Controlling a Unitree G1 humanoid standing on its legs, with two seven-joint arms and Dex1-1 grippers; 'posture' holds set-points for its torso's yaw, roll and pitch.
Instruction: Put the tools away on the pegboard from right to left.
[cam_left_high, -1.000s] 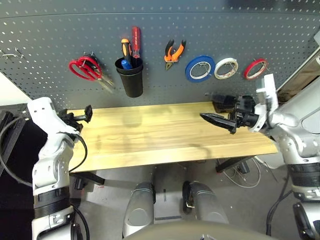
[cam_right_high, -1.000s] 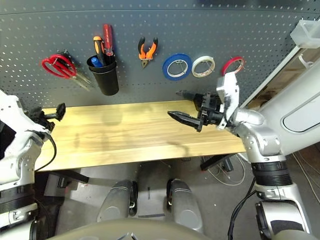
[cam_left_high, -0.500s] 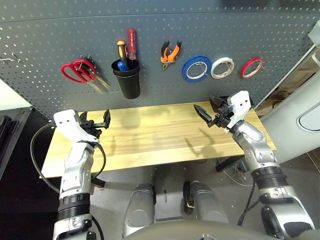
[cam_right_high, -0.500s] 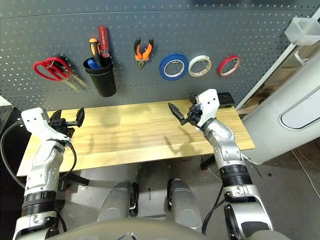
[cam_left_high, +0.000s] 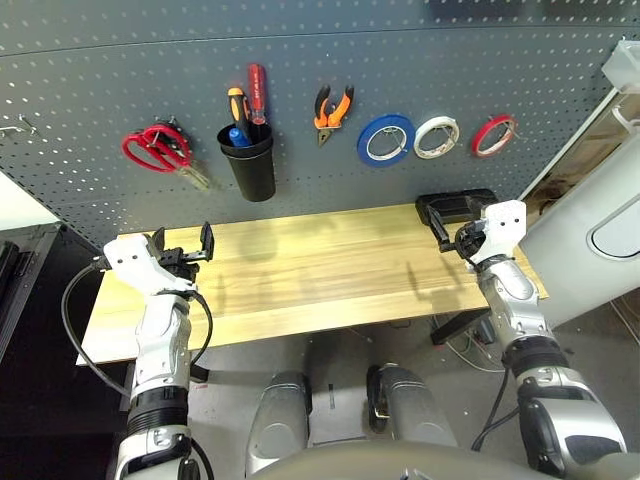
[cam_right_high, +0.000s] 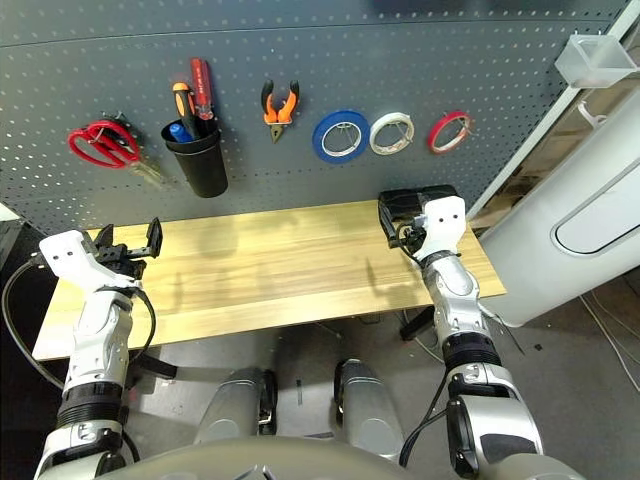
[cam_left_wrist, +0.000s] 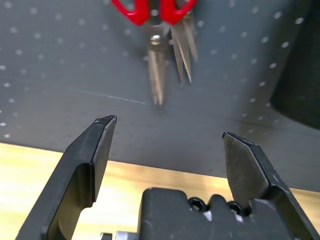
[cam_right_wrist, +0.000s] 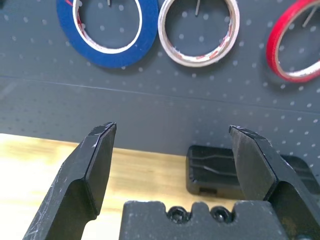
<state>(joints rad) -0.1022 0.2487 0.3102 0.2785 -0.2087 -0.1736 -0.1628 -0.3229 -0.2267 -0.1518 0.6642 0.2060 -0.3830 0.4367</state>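
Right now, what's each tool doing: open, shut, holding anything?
Left tool: open, holding nothing, facing the red-handled scissors.
Right tool: open, holding nothing.

Open left claw (cam_left_wrist: 167, 142) faces red-handled scissors (cam_left_wrist: 162, 30) hanging on pegboard (cam_left_wrist: 60, 65).

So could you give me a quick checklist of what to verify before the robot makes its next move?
1. Red tape ring hung on the pegboard: ok.
2. Pliers hung on a hook: ok.
3. Red-handled screwdriver standing in the black cup holder: ok.
4. Red-handled scissors hung at the left: ok.
5. Left gripper and right gripper open and holding nothing: ok.
6. No task tool left on the table: ok; a black block sits at its back right.
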